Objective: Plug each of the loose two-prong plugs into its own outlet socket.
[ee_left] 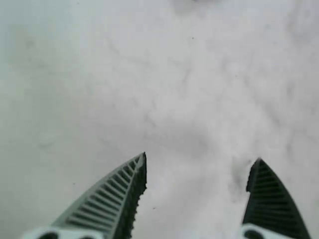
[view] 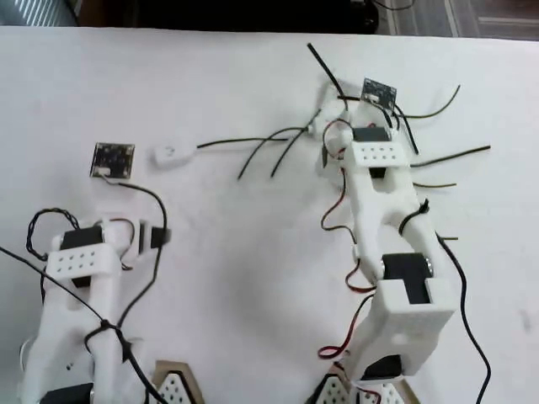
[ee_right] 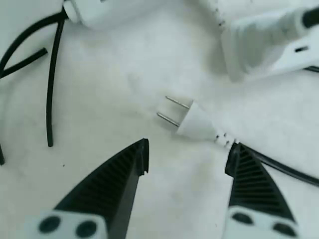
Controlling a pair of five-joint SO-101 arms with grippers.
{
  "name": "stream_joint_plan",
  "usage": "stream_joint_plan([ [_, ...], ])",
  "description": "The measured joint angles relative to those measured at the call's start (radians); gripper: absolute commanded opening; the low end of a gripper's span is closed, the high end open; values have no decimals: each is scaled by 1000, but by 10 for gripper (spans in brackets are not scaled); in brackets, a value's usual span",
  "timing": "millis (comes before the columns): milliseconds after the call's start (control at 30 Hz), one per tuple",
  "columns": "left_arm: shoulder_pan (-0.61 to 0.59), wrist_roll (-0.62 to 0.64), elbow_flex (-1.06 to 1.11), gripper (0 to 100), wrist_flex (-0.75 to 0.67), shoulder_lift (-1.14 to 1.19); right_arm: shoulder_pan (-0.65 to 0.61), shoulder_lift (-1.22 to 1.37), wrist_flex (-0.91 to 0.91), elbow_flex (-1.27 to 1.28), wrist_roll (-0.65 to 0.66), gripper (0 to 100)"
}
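Right pincer [ee_right: 189, 145]: spread, plug [ee_right: 198, 122] just ahead.
Left pincer [ee_left: 201, 157]: spread over bare bench [ee_left: 99, 74].
Risk: I might nip the prongs [ee_right: 172, 110] and skew it.

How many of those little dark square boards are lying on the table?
0. One dark square board is the left arm's wrist camera; the other, farther back on the right, is the right arm's. The right arm could hide one.

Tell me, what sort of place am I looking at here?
Likely a robotics lab or test bench: a left robot arm and a right robot arm stand side by side on a white table, with a loose two-prong plug and black cables scattered about.
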Motion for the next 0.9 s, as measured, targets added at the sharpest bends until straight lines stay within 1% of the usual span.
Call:
stream_joint_plan([
  [67,0,0,0,320,0,0,-3,0,-74,37,0,247],
  [200,0,0,0,320,0,0,-5,46,-117,38,-2,247],
  [367,0,0,0,320,0,0,3,115,-123,-14,-104,234],
  [600,0,0,0,320,0,0,6,158,-124,-32,-124,66],
  [700,0,0,0,320,0,0,8,158,-124,-32,-124,19],
  [800,0,0,0,320,0,0,6,160,-124,-32,-107,19],
  [900,0,0,0,320,0,0,2,161,-107,-32,-9,19],
])
